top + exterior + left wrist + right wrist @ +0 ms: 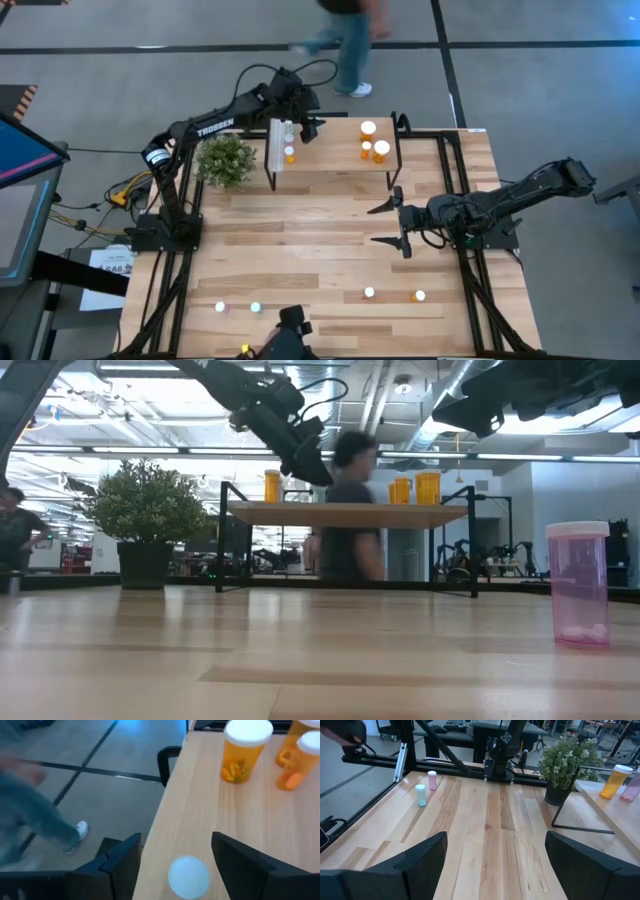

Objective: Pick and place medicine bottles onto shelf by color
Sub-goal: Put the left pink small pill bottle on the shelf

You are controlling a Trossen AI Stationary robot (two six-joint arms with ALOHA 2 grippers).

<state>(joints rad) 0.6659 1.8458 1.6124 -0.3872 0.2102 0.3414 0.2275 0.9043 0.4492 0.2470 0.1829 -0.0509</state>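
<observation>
The shelf [335, 178] stands at the table's far side. At its left end are a white-capped bottle [188, 876] and an orange one [290, 155]. Three orange bottles [368, 128] [366, 151] [381, 150] stand at its right end. My left gripper [175, 840] hovers open over the left end [308, 128], with the white cap below and between its fingers. My right gripper [385, 225] waits open over the table's middle. More bottles stand near the front edge: pink [432, 780], green [421, 795], a white-capped one [369, 293] and orange [419, 296].
A potted plant [226, 160] stands just left of the shelf. A person [345, 45] walks past beyond the table's far edge. In the low view a pink bottle [578, 585] stands close to the camera. Bare wood lies between the shelf and the front bottles.
</observation>
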